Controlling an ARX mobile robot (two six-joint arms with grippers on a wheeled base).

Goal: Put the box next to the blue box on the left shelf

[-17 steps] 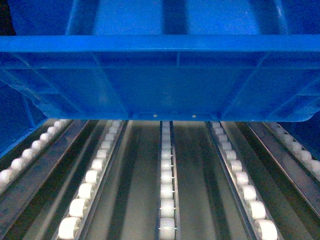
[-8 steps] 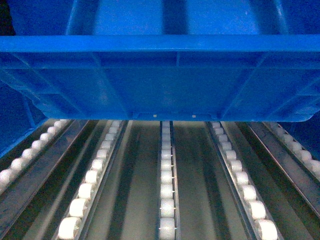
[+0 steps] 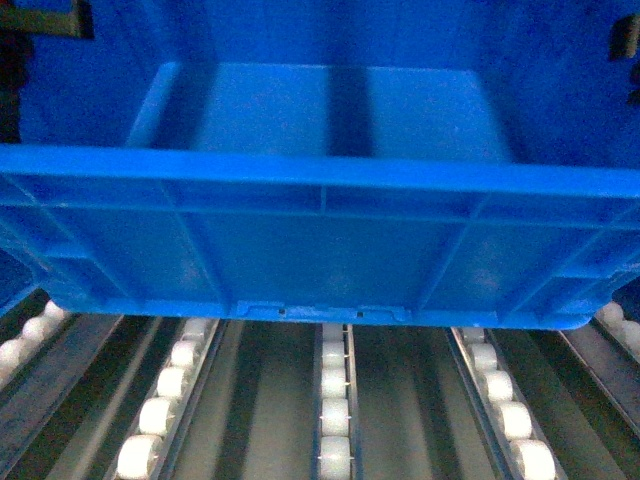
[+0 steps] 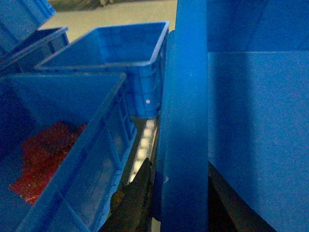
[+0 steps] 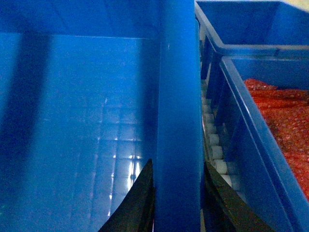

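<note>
Roller tracks of the left shelf (image 3: 334, 420) run from the near edge toward the back, each a line of small white wheels between steel channels. Above the near ends of these tracks sits the box (image 3: 320, 250), its ribbed front wall facing the head camera and its empty floor visible beyond the rim; whether its base already rests on the wheels cannot be told from these views. The left gripper (image 4: 178, 193) has its jaws narrowed onto the box's left rim, one dark finger on each side of the wall. The right gripper (image 5: 176, 193) clamps the right rim the same way. Neighbouring blue bins stand just beside the box on both sides — a left bin (image 4: 72, 159) and a right bin (image 5: 270, 130), each holding red material. To complete the step well, advance both arms together so the box stays square to the tracks, keep its side walls from touching the adjacent bins, and release only once the base bears evenly on the rollers.
</note>
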